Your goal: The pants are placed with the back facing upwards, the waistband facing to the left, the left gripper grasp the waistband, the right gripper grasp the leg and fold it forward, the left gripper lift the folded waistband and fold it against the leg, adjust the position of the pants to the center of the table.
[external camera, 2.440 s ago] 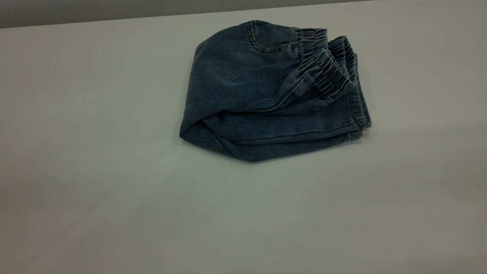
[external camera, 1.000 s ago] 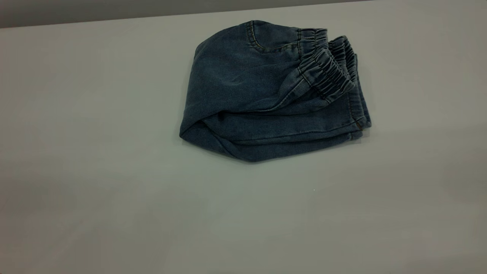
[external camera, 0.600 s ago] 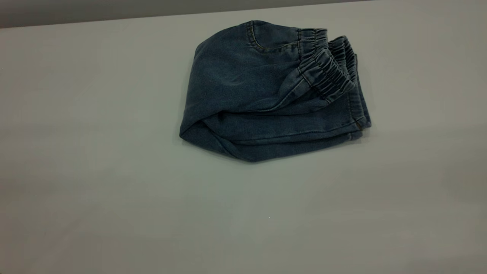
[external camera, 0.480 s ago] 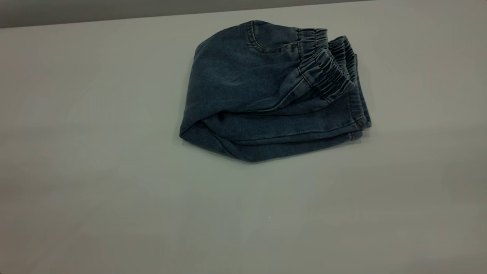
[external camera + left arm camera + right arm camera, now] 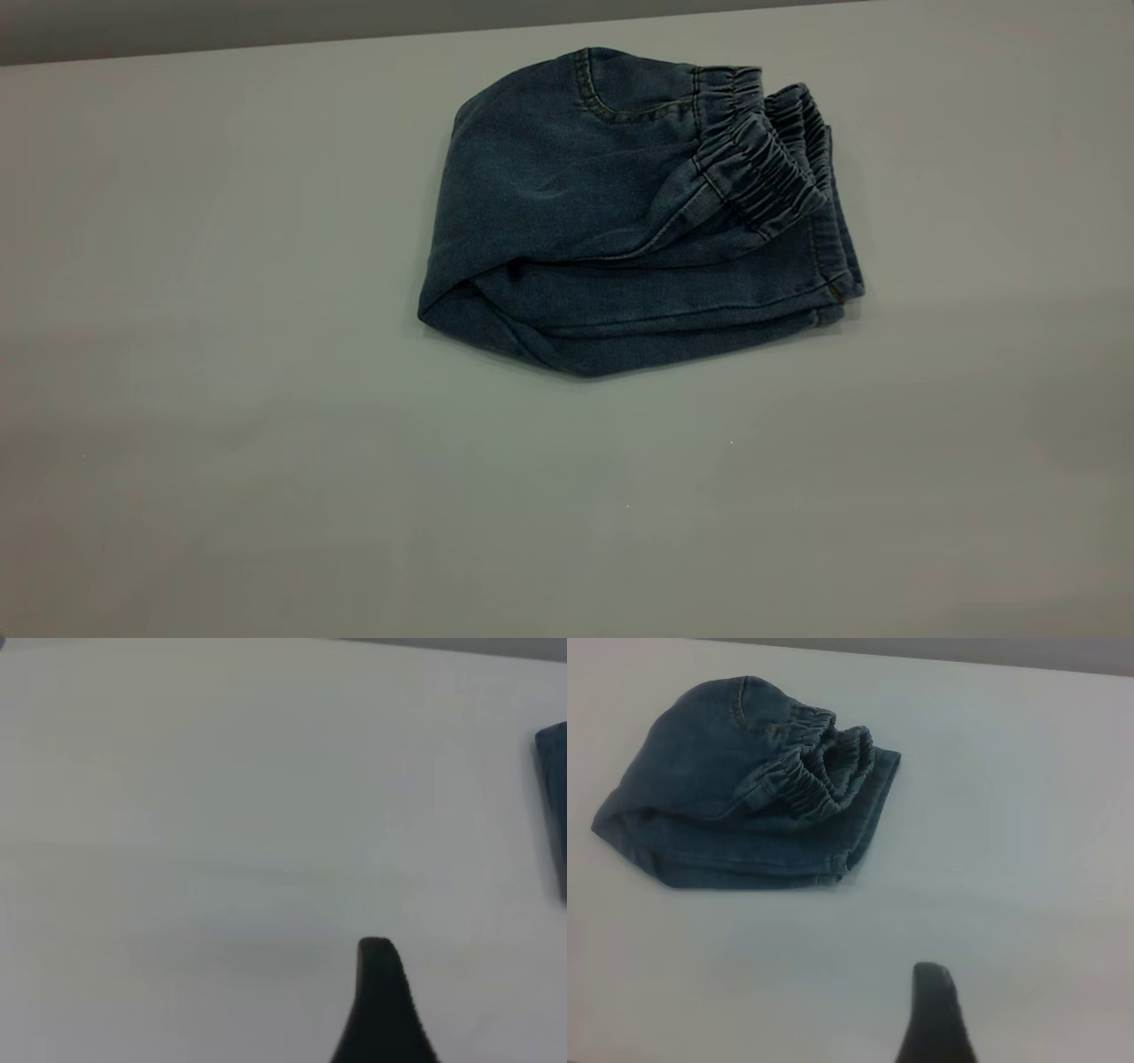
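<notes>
Lying folded on the table [image 5: 221, 399], a little toward the far side and right of middle — the pants [image 5: 620, 230], gathered waistband [image 5: 762, 168] stacked over the leg hems. Looking soft and limp yet thick at the layered denim, likely sagging if lifted by one edge; best pinching through the bulky waistband bunch. Hanging well clear, left gripper [image 5: 383, 1001] and right gripper [image 5: 935, 1014] — one finger showing each, jaws impossible to judge.
</notes>
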Available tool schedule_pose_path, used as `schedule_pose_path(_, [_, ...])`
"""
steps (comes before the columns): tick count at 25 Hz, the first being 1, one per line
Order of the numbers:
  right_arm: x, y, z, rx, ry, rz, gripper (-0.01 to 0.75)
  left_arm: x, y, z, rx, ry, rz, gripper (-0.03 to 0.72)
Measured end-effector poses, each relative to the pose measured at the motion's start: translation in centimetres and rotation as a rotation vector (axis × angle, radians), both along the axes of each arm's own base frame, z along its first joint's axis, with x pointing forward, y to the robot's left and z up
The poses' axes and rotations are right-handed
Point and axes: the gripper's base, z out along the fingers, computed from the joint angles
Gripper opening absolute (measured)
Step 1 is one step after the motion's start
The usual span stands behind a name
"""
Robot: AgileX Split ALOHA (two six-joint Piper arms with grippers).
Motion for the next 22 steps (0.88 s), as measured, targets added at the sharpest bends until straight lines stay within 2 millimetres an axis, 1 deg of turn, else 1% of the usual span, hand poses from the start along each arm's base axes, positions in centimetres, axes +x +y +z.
schedule_pose_path(3, [0.0,0.0,0.0,0.0,0.0,0.0,0.425,-0.47,-0.01,0.03,0.001,-0.032,0.0,0.443])
schedule_pose_path(20, [-0.01,0.0,-0.01,0.0,0.002,0.0,0.425,-0.43,-0.01,0.04,0.001,-0.032,0.0,0.443])
schedule_pose_path(22, [0.07,-0.18,0.06,-0.025,-0.014,-0.008,0.425,-0.44,-0.01,0.03,0.001,-0.031,0.0,0.443])
